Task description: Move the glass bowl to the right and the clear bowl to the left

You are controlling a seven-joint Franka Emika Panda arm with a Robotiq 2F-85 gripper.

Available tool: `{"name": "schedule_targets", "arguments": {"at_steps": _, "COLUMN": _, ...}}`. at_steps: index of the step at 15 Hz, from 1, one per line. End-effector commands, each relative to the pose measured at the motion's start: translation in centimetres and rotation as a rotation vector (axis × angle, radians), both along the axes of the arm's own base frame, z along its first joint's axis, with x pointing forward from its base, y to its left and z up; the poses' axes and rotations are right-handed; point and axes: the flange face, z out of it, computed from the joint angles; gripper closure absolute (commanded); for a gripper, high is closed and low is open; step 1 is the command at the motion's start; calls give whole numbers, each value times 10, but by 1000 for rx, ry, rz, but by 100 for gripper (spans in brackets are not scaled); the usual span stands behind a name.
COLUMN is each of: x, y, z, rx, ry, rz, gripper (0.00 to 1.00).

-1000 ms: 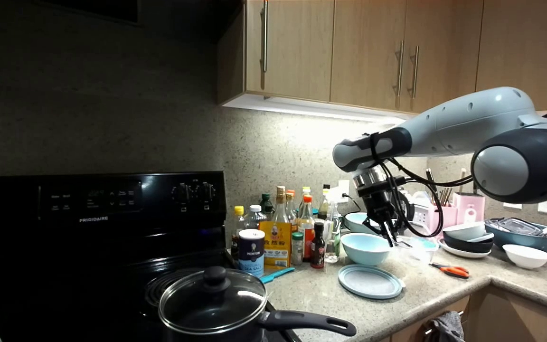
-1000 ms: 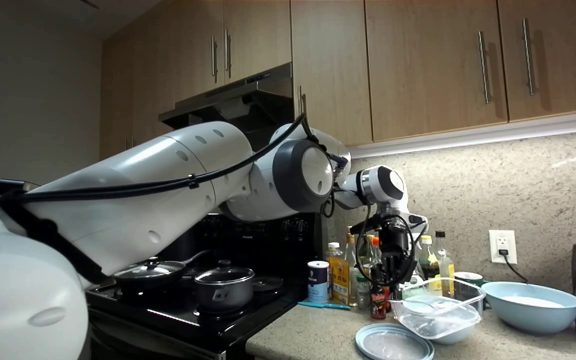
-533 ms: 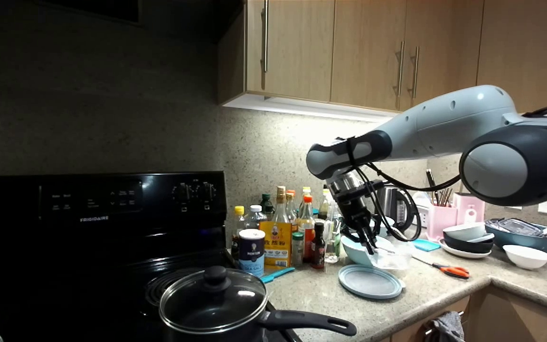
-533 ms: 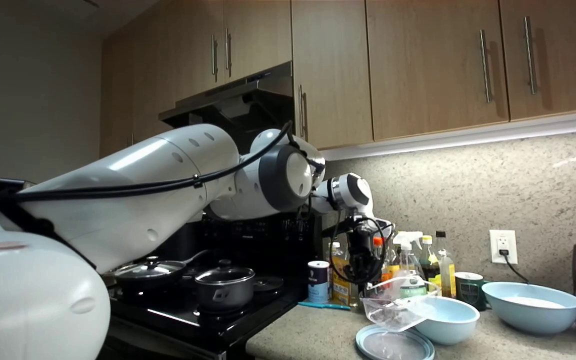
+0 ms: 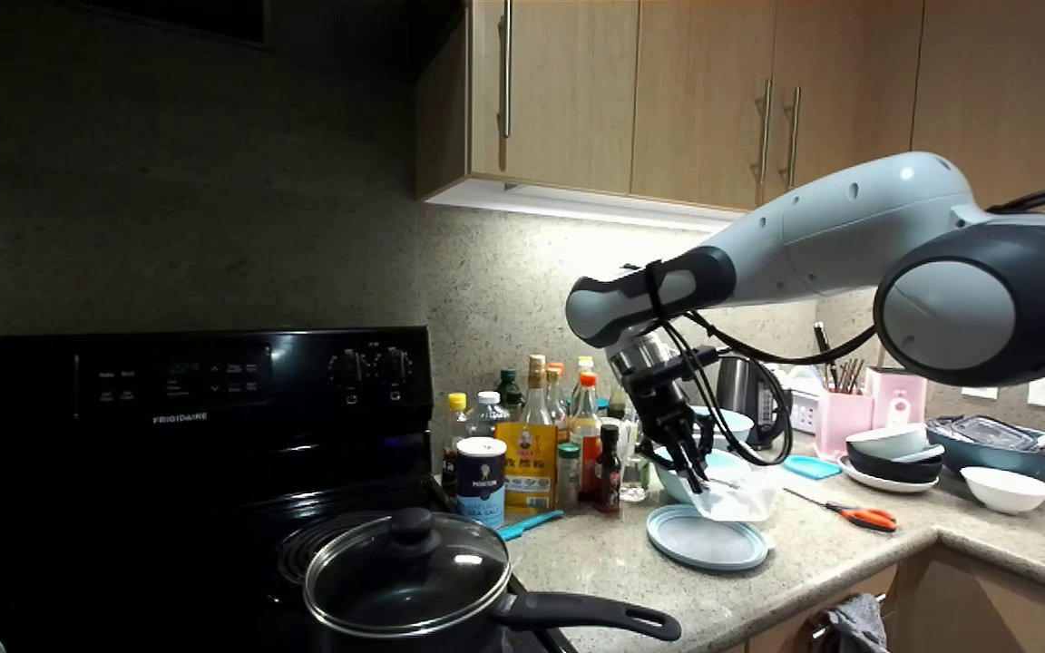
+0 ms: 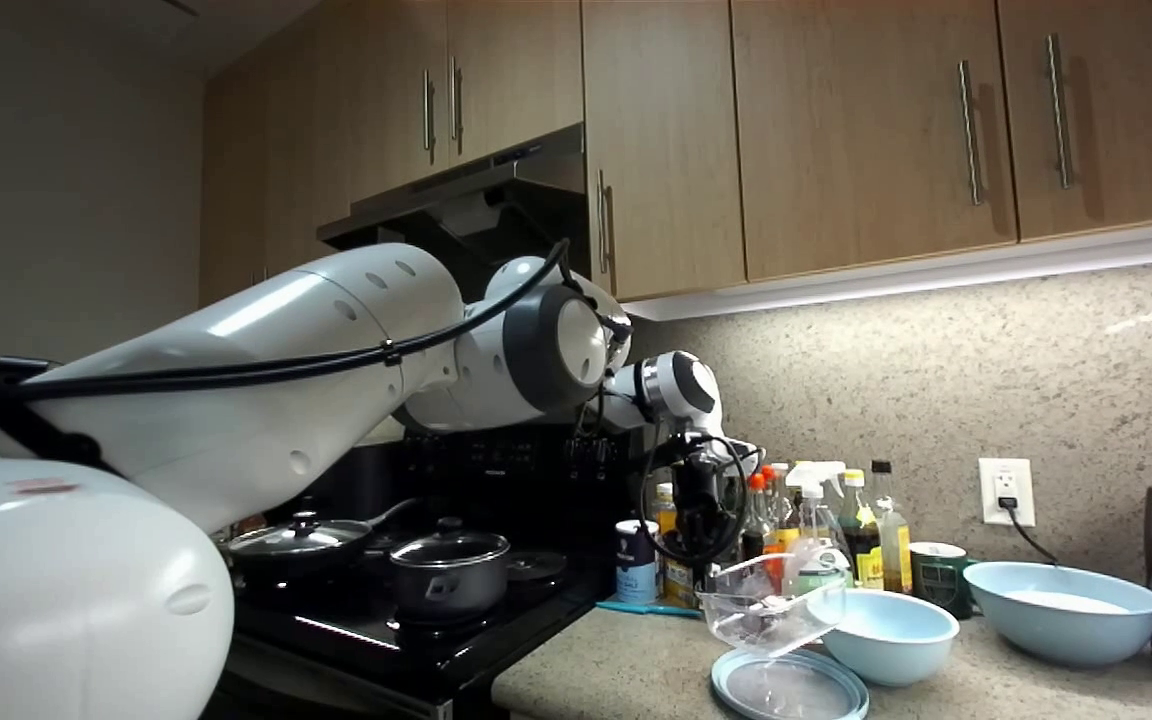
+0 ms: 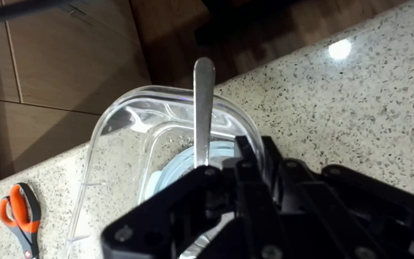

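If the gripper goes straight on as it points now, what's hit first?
Probably the pale-blue plate below, with the clear bowl held by the gripper likely touching first; depth is unclear, so perhaps the counter beside it.

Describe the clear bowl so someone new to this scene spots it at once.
In an exterior view, find the black stove; the counter begins to its right. There, the gripper holds the clear bowl over a pale-blue plate. Colourless, see-through walls and a squarish shape with rounded corners set it apart from the round, light-blue bowls nearby.
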Motion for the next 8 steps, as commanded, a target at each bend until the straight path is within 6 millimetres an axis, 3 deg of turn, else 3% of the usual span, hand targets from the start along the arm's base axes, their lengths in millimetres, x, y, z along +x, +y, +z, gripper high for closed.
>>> {"name": "schedule_targets", "arguments": {"at_steps": 1, "x": 0, "y": -1, "z": 1, "rx": 0, "ry": -1, "rz": -1, "gripper": 93}}
{"name": "schedule_targets", "arguments": {"at_steps": 8, "x": -9, "y": 111, "z": -21, "rx": -43, "ry": -18, "rz": 259, "gripper": 93}}
